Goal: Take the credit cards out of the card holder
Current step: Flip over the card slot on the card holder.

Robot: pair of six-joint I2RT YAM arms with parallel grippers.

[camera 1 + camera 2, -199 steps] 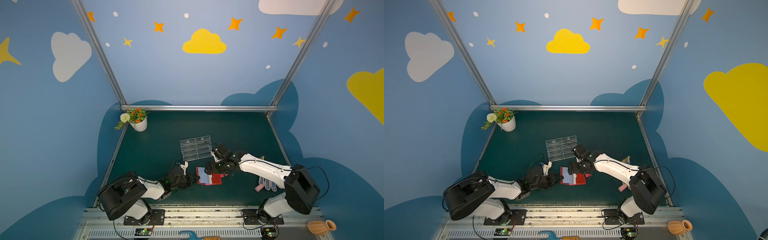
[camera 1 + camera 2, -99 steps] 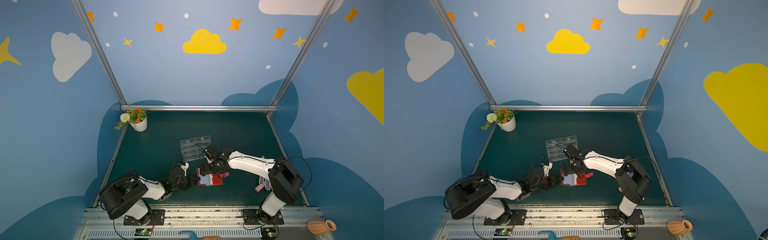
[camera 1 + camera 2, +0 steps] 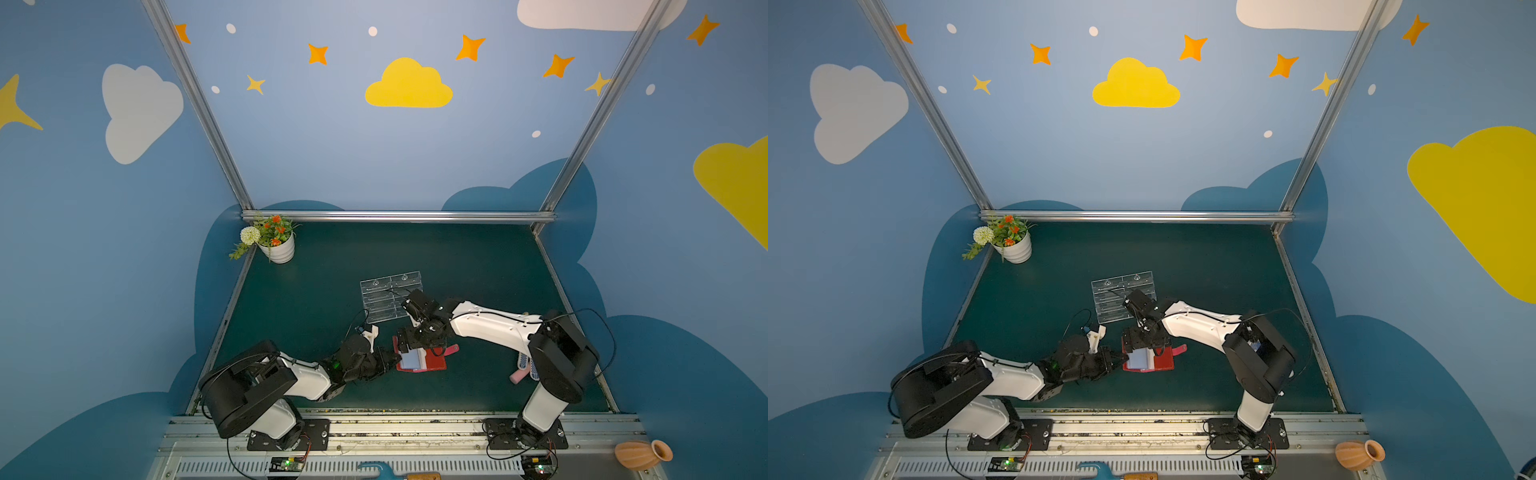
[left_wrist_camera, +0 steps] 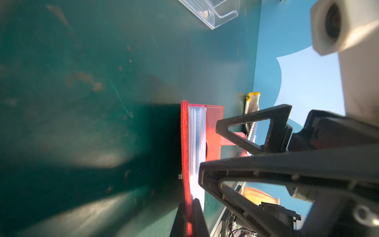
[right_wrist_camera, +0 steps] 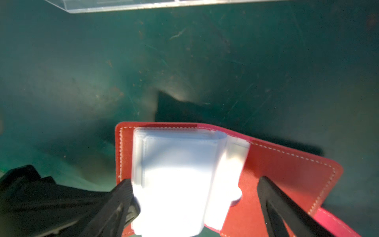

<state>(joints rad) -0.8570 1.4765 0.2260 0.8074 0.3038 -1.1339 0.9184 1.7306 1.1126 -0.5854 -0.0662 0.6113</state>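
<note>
The red card holder (image 3: 436, 362) (image 3: 1163, 362) lies open on the green mat, its pale plastic sleeve pages (image 5: 176, 164) standing up from the spine. My left gripper (image 3: 392, 362) (image 4: 187, 217) is shut on the edge of the holder's left cover (image 4: 184, 143). My right gripper (image 3: 415, 344) (image 5: 194, 182) hangs open just above the holder. One of its fingers (image 5: 123, 190) is beside the sleeve stack and the other is over the bare right cover (image 5: 287, 168). The credit cards are hidden. The sleeves look washed-out and blurred.
A clear acrylic tiered stand (image 3: 390, 297) sits just behind the holder, close to the right wrist. A flower pot (image 3: 277, 247) stands at the back left corner. A glove and pink items (image 3: 521, 372) lie near the right arm's base.
The right arm has swung its open gripper left and nearer, a little further across the holder. The left gripper has kept its hold without moving.
</note>
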